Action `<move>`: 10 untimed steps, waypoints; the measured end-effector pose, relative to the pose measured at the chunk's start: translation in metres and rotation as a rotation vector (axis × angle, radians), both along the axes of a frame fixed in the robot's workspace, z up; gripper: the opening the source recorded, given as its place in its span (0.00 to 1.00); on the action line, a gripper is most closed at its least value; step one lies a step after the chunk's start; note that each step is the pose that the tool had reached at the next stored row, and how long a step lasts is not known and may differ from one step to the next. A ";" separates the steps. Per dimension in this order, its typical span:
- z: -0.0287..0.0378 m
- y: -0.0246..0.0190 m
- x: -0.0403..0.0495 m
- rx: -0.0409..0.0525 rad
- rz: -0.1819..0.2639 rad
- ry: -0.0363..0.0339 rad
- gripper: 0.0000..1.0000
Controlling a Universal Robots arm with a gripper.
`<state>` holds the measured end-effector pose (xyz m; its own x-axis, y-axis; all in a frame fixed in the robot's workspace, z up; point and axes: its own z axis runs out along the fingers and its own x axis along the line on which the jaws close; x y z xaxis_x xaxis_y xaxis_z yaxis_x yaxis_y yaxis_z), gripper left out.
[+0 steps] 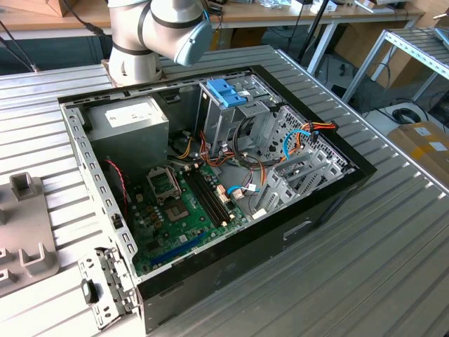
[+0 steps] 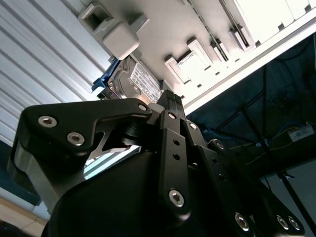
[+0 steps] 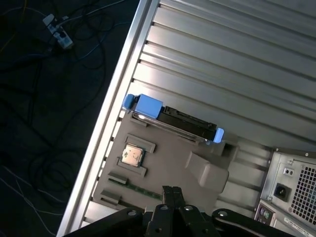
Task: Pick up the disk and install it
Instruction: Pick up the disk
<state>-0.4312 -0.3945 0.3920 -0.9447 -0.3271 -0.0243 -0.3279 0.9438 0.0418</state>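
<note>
Over on the grey fixture tray (image 3: 168, 153), off to the exterior view's left of the open computer case (image 1: 337, 189), the disk (image 3: 185, 122) sits in its blue carrier along the tray's edge, where the tray meets the ridged metal table (image 3: 237, 59). By my reckoning the job has barely begun: the disk is not yet lifted, and nothing has gone into the case, whose drive cage (image 1: 242, 116) with the blue bracket (image 1: 228, 91) on top stands beside the grey power-supply box (image 1: 130, 123). The gripper (image 3: 171, 190) hangs above the tray with its two fingers pressed together and nothing between them. It is near the disk but clear of it, with bare tray and a raised grey block (image 3: 207, 170) lying between the fingertips and the drive. In the second wrist view the disk (image 2: 140, 81) shows its white label just past the gripper (image 2: 169, 96), again without contact. A small square chip (image 3: 132, 155) rests in its own pocket on the tray, close to the disk. So both the pick-up and the installing are left to do.
</note>
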 end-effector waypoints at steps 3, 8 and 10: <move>0.0000 0.0000 0.0000 0.0000 0.015 0.0000 0.10; 0.0000 0.0000 0.0000 0.0000 0.039 0.0000 0.10; 0.0000 0.0000 0.0000 0.0000 0.049 0.0000 0.10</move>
